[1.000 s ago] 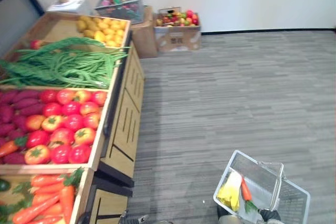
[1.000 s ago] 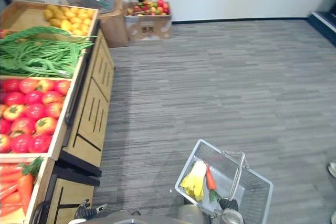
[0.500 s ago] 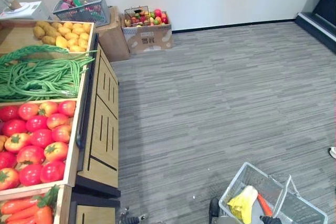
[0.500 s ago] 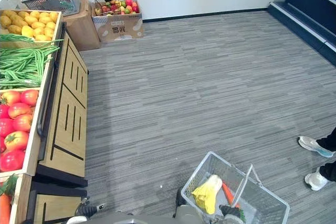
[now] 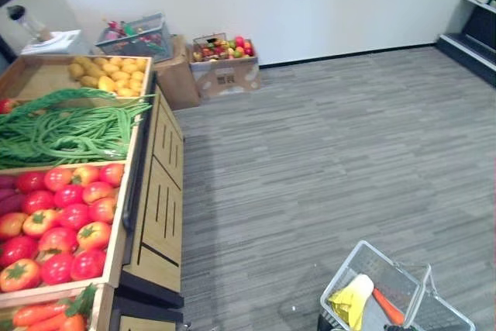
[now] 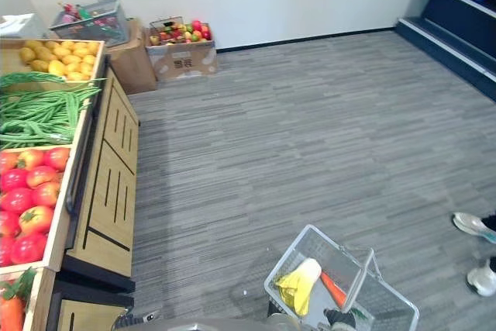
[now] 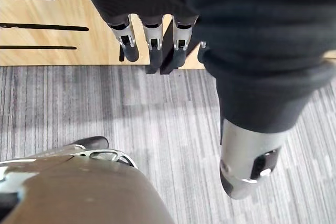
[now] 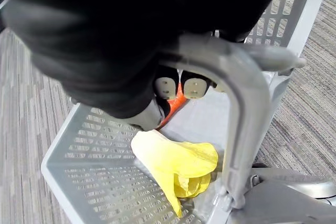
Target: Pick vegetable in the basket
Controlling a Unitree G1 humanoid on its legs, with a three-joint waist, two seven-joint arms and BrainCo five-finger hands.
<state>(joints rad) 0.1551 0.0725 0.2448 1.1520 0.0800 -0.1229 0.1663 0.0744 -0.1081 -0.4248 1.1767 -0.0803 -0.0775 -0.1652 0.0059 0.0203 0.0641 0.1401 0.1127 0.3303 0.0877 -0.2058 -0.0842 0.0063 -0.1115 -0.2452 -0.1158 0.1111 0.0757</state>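
"Left eye view: list the items, largest first."

"Wooden produce stand [image 5: 159, 191] on the robot's left, with bins of green beans [image 5: 66, 125] and tomatoes [image 5: 66, 218]. Grey basket [image 5: 339, 273] at lower right, over the grey carpet [image 5: 325, 137]."

"Location of the vegetables in the basket?"

"One yellow leafy vegetable [image 8: 176, 161] lies on the basket's bottom. One orange carrot [image 6: 333, 290] lies just beside it, partly hidden behind the hand in the right wrist view."

"Pose of the right hand?"

"The right hand [image 8: 181, 85] is positioned above the basket. Its fingers are curled under the handle [image 8: 244, 98] and clamped on it. The handle stands upright."

"Pose of the left hand?"

"The left hand [image 7: 152, 35] hangs low in front of the stand's slotted front panel. Its fingers are straight and side by side, the thumb [image 7: 247, 166] is set well apart, and the palm is empty."
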